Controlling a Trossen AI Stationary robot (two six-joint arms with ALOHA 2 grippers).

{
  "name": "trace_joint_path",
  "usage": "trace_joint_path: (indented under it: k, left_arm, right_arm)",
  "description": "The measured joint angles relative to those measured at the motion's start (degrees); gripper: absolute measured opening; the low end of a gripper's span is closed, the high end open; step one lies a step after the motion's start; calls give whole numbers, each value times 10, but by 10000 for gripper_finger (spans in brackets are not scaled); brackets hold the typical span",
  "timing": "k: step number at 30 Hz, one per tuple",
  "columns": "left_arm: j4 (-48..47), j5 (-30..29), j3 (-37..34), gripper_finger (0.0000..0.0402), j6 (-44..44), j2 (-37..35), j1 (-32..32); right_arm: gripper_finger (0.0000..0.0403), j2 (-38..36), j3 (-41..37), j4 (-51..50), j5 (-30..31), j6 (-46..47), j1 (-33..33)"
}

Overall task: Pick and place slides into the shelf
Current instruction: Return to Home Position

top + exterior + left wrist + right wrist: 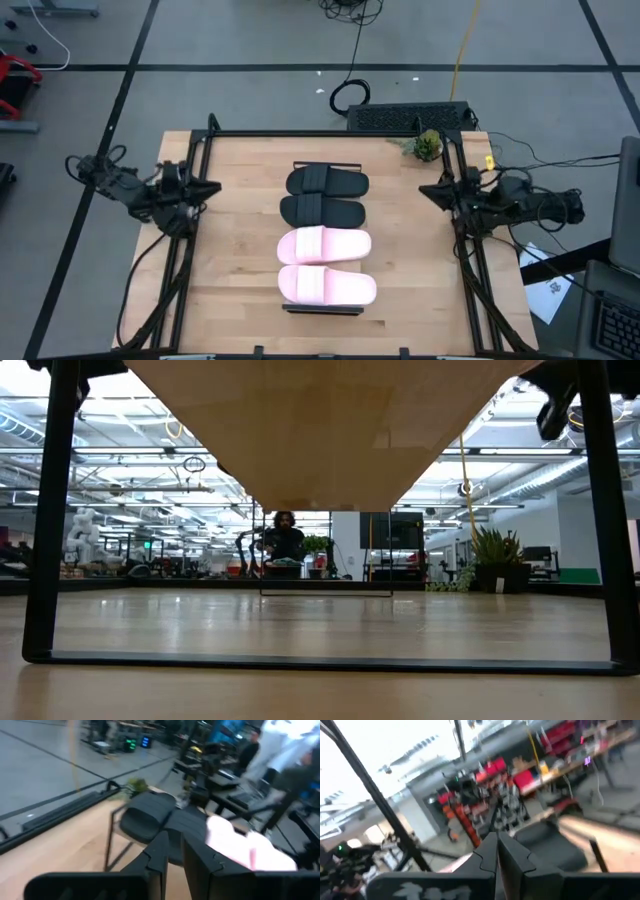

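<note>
All four slides lie in one row on the shelf, which stands in the middle of the desk. The black slides are at one end, side by side and touching. The pink slides fill the other end, also touching each other. The left gripper hangs over the left side of the desk, its fingers slightly open and holding nothing. The right gripper is over the right side, closed and also empty. Both grippers point inward, about level with the black slides, and are well apart from them.
</note>
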Motion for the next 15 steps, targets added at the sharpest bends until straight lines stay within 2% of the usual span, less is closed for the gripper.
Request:
trace_joint_path:
  k: [3,7,10,15]
  left_arm:
    - [8,13,-24,53,16,1,0]
    - [88,-25,-98,53,43,-10,0]
    - [155,-26,-154,53,68,-45,0]
    - [174,-16,-185,53,116,-126,0]
  right_arm:
    - [6,6,-1,-53,-5,31,-4]
    - [6,19,-2,-88,-5,44,-6]
    - [6,10,-2,-88,0,14,-6]
    - [6,-39,-1,-115,43,-32,-19]
